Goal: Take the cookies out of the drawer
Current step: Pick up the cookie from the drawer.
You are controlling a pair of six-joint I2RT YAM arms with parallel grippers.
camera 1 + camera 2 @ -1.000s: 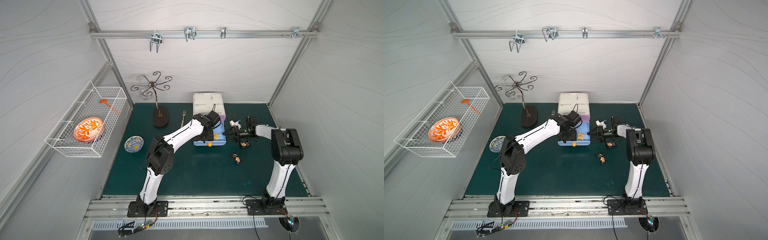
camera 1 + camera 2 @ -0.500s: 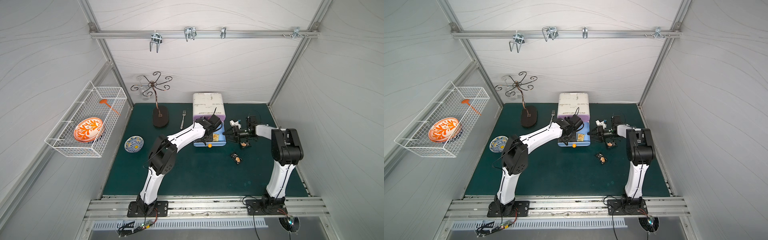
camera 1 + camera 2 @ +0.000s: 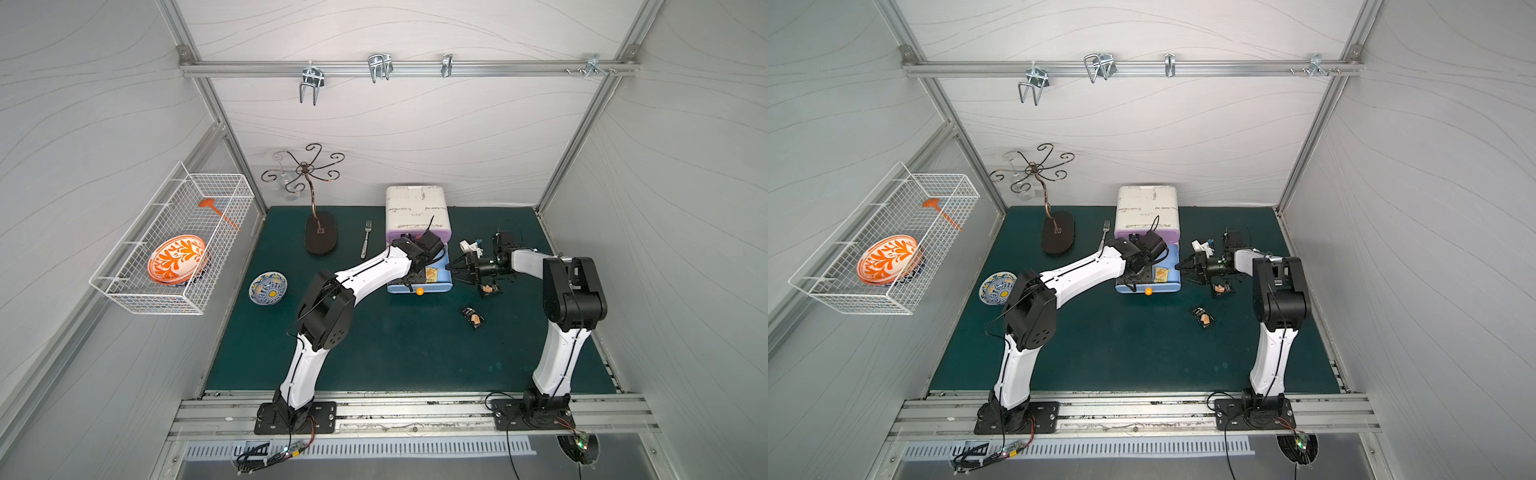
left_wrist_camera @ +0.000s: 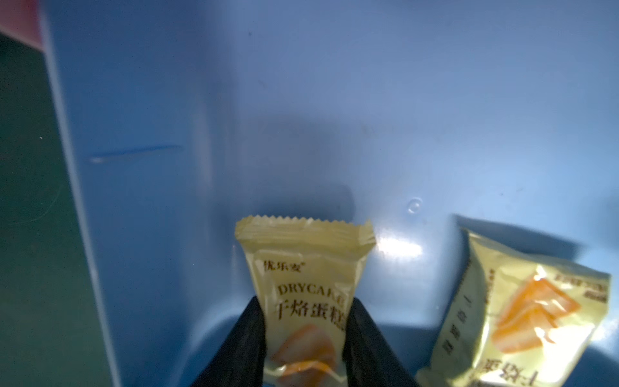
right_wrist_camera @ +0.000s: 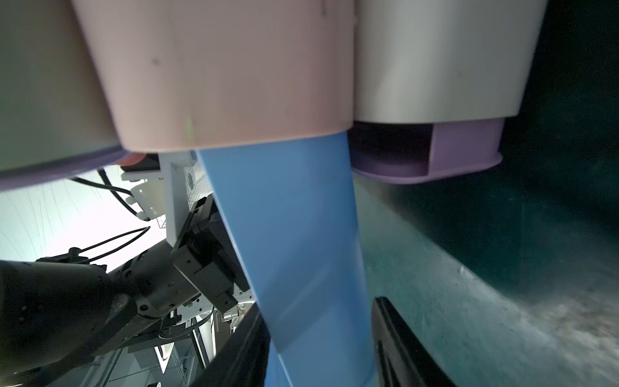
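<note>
Left gripper (image 4: 306, 301) narrowed onto cookie packet (image 4: 303, 268)
Pinches it inside the drawer (image 4: 335, 100); right gripper (image 5: 318, 306) still clamps drawer wall.

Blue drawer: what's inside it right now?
Inside the blue drawer: two pale yellow cookie packets. The gripped packet sits between the left pincer's fingers; the second packet lies beside it. From above, the left arm covers the drawer's other side.

White walls (image 3: 415, 137), dark green tabletop (image 3: 395, 353)

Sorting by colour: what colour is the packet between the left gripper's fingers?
Pale yellow packet; best seen in the left wrist view.
</note>
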